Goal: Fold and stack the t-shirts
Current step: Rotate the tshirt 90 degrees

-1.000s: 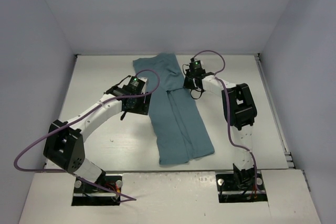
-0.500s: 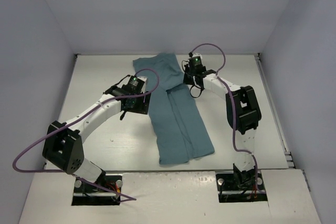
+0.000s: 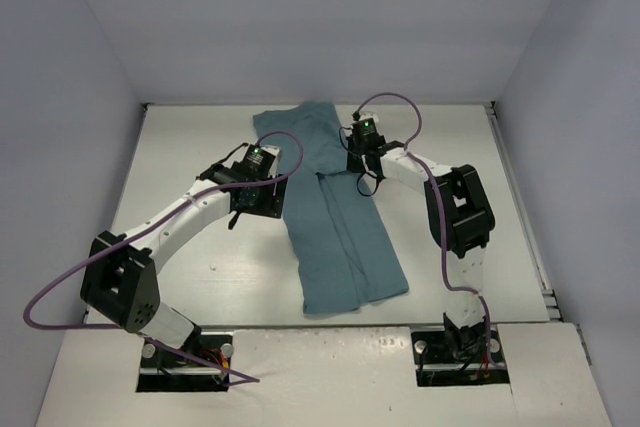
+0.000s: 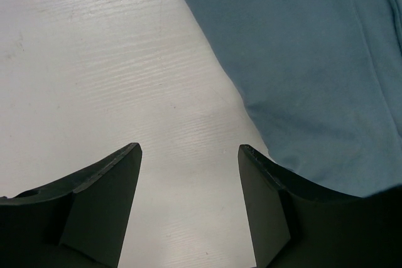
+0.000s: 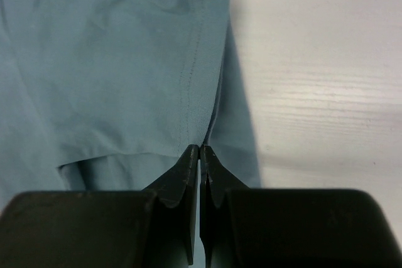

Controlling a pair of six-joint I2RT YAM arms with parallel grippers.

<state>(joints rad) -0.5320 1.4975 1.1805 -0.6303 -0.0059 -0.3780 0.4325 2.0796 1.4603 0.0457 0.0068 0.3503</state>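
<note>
The teal t-shirt (image 3: pixel 340 217) lies folded into a long strip running from the back of the table toward the front right. My right gripper (image 3: pixel 354 159) sits at the strip's upper right edge. In the right wrist view its jaws (image 5: pixel 200 149) are shut, pinching a fold of the t-shirt (image 5: pixel 113 61) along a stitched hem. My left gripper (image 3: pixel 262 203) hovers just left of the strip. In the left wrist view it (image 4: pixel 188 152) stands open over bare table, with the t-shirt's edge (image 4: pixel 314 61) by its right finger and nothing between the fingers.
White tabletop (image 3: pixel 190 137) is enclosed by pale walls at the back and both sides. A raised rail (image 3: pixel 520 197) runs along the table's right edge. Purple cables loop over both arms.
My right gripper has shifted a little to the left over the shirt's upper right edge, staying shut. The left arm has held still.
</note>
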